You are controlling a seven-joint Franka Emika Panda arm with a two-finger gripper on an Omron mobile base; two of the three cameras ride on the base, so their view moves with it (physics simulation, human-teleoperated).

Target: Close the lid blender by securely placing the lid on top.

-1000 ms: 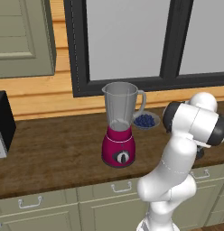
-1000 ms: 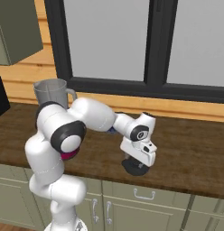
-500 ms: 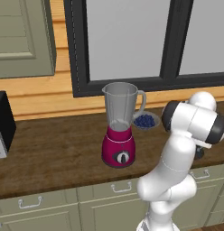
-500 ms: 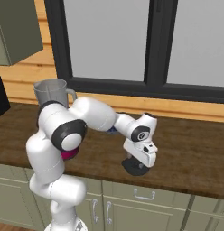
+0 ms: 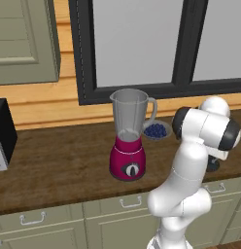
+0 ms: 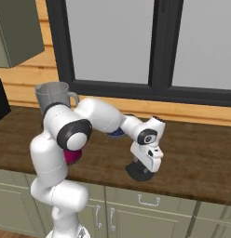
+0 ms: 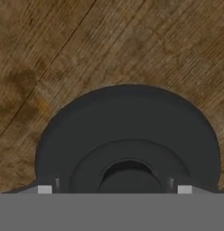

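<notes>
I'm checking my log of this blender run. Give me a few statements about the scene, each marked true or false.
1. The blender jar has no lid on it. True.
2. The lid lies on the wooden counter. True.
3. The gripper hangs over the blender. False: it is down at the lid, well to the blender's side.
4. The bowl of blueberries stands in front of the blender. False: it stands behind, beside the jar's handle.

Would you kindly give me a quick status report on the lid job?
Tool down at lid on counter; grip state unclear. Blender jar open, lid not on. Blueberry bowl beside blender.
</notes>
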